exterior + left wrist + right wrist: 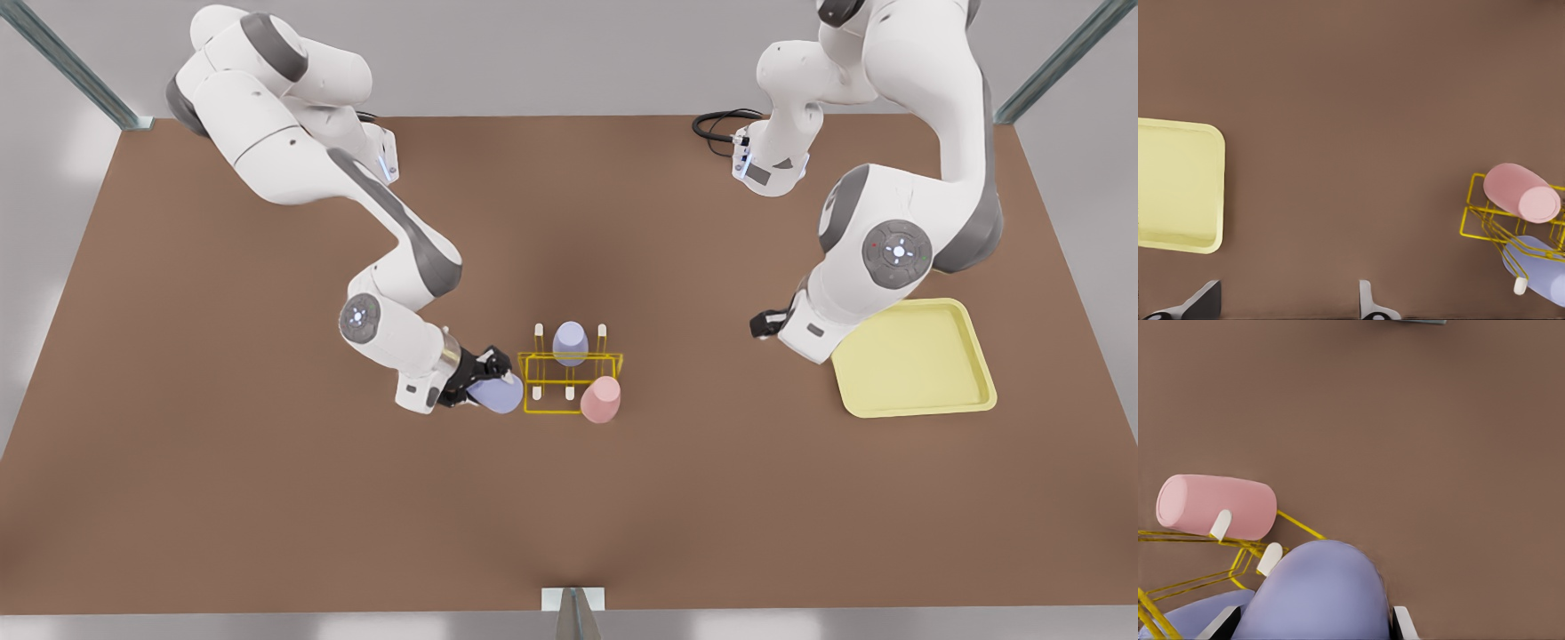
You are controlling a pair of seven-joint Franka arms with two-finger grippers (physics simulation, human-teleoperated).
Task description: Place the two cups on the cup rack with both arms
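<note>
Done: salmon-pink tapered cup (601,398) and a pale lavender cup (570,343) sit on yellow wire rack (569,384).
Left: right tool (484,380), lower centre, grips second lavender cup (496,395) beside rack.
Idle: left tool (1288,313), jaws wide, waits near pale-yellow tray (916,358).

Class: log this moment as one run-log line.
right gripper: shut on lavender cup, beside cup rack | left gripper: open, near yellow tray, waiting

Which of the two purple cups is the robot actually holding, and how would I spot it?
Find the yellow wire cup rack mid-table. The held lavender cup is just off its end on the front view's left, clamped in the right gripper. Its twin sits on a peg at the rack's far side, and the cup beside that is pink.
</note>
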